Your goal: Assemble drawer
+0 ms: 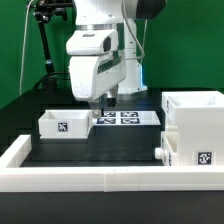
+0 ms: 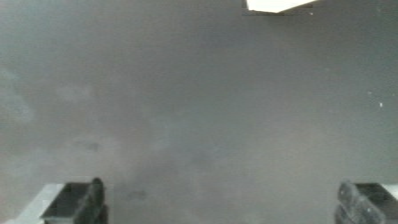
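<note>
A small white open drawer tray point(image 1: 62, 123) with a marker tag on its front sits on the dark table at the exterior view's left. A larger white drawer box point(image 1: 194, 128) with a tag and a small knob stands at the exterior view's right. My gripper point(image 1: 107, 99) hangs above the table between them, in front of the marker board, touching neither part. In the wrist view my two fingers point(image 2: 75, 203) stand wide apart with only bare dark table between them; the gripper point(image 2: 221, 205) is open and empty. A white corner point(image 2: 279, 5) of some part shows at the frame edge.
The marker board point(image 1: 124, 118) lies flat on the table behind the gripper. A low white wall point(image 1: 70, 178) runs along the front and the exterior view's left side of the work area. A dark stand point(image 1: 42, 45) rises at the back.
</note>
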Controlling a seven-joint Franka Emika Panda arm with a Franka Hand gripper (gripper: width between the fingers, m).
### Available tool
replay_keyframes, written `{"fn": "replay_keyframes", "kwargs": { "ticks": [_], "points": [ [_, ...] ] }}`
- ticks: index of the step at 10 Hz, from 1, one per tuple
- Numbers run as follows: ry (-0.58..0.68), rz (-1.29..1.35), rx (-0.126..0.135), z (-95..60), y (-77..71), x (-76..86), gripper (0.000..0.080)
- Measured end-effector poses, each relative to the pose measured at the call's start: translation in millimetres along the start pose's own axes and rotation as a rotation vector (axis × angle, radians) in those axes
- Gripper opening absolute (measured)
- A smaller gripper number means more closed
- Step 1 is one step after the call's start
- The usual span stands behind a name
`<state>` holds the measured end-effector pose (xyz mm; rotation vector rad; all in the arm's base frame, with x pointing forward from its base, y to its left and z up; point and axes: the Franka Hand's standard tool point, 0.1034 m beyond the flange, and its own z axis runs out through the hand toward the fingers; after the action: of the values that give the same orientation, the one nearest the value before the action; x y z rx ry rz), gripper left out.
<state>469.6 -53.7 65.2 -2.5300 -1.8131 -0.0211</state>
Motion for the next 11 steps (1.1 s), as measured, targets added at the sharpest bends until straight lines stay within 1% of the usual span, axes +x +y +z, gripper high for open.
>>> {"fn": "replay_keyframes", "kwargs": {
  "ticks": [2, 3, 6, 7, 8, 9, 10, 11],
  "points": [
    [0.0, -0.002, 0.001, 0.3, -0.1, -0.3, 0.0649],
    [-0.001, -0.065, 0.001, 0.5, -0.1, -0.9, 0.0649],
    [0.0, -0.033, 0.002, 0.8, -0.2, -1.0, 0.0649],
    [0.007, 0.024, -0.001, 3.4, 3.5, 0.2, 0.0649],
    [0.033, 0.211, -0.023, 16.3, 22.5, 2.9, 0.0649],
    [0.03, 0.34, -0.013, 21.7, 15.6, -3.2, 0.0649],
    [0.029, 0.448, -0.026, 16.6, 10.8, -9.1, 0.0649],
    [0.031, 0.576, -0.029, 17.0, 7.6, -11.0, 0.0649]
  ]
}}
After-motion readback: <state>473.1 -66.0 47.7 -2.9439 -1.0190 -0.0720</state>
